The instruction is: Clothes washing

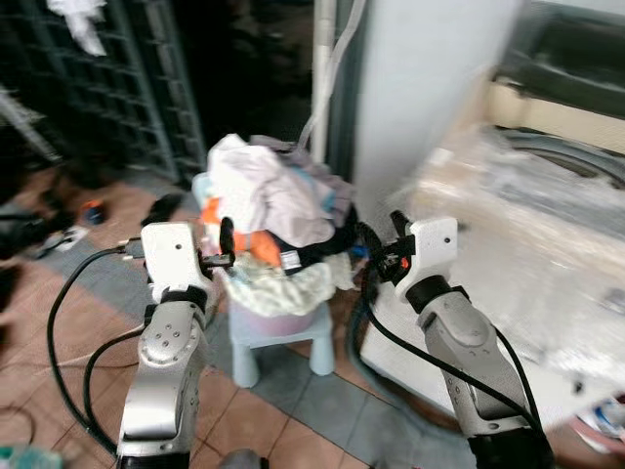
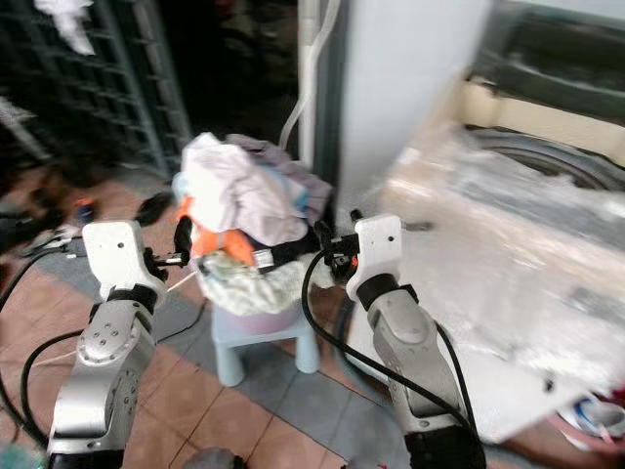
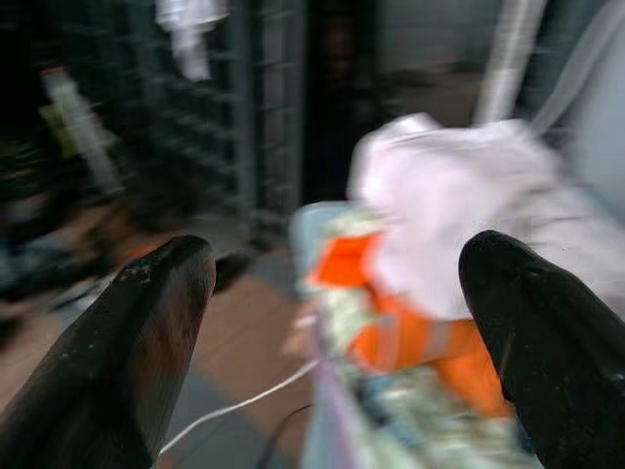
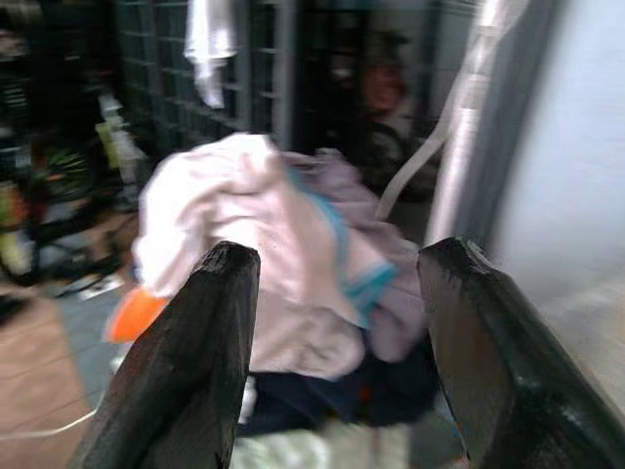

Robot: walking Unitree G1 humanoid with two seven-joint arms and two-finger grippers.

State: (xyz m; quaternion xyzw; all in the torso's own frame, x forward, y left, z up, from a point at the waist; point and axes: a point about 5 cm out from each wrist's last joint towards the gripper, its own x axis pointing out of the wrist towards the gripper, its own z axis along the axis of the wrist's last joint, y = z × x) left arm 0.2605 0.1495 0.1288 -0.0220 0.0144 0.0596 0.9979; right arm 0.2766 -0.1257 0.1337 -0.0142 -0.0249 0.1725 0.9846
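Observation:
A heap of clothes [image 1: 269,200], white, lilac, orange and dark pieces, overflows a pale tub [image 1: 278,318] standing on a small light-blue stool [image 1: 288,342]. My left gripper [image 1: 221,252] is raised at the heap's left side, open, with the orange cloth [image 3: 391,313] just ahead between its fingers [image 3: 146,342]. My right gripper [image 1: 379,249] is raised at the heap's right side, also open, its fingers [image 4: 195,362] framing the white and lilac garments [image 4: 283,264]. Neither holds anything. The washing machine [image 1: 527,225], wrapped in clear plastic, stands at the right.
A grey pillar [image 1: 430,88] and a white pipe [image 1: 322,68] rise behind the stool. A dark metal gate [image 1: 107,88] spans the back left. Shoes and small items [image 1: 88,210] lie on the tiled floor at left. Black cables [image 1: 68,322] hang from my arms.

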